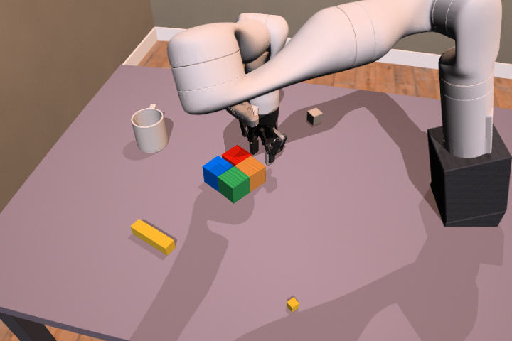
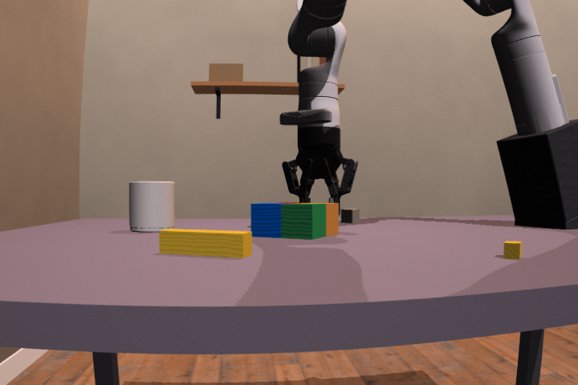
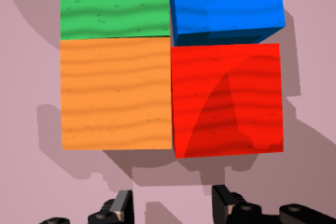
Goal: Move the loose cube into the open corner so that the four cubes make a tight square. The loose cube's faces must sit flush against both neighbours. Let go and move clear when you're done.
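Beside the red cube (image 1: 235,154) (image 3: 228,100) and orange cube (image 1: 250,165) (image 2: 331,218) (image 3: 116,93) | jaws (image 1: 262,154) (image 2: 318,200) partly spread, empty | red slightly skewed (likely the loose one) | next: probably push toward blue cube (image 1: 217,166) (image 2: 266,220) (image 3: 229,16)

Here's the arm (image 1: 337,35) (image 2: 319,86), pale w/ smooth rounded segments & thin dark seam lines; blk collar above a blk end effector (image 1: 262,154) (image 2: 318,200) (image 3: 173,204), multi-link fingers, lighter grey pads; ridged, oblong housing (image 1: 244,112) (image 2: 305,117) juts from the wrist.

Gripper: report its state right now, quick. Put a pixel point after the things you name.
Gripper (image 1: 262,155) (image 2: 317,200) (image 3: 173,204): open partway, nothing between the fingers, beside the red cube (image 1: 235,154) (image 3: 228,100) and orange cube (image 1: 250,165) (image 2: 331,219) (image 3: 116,93).
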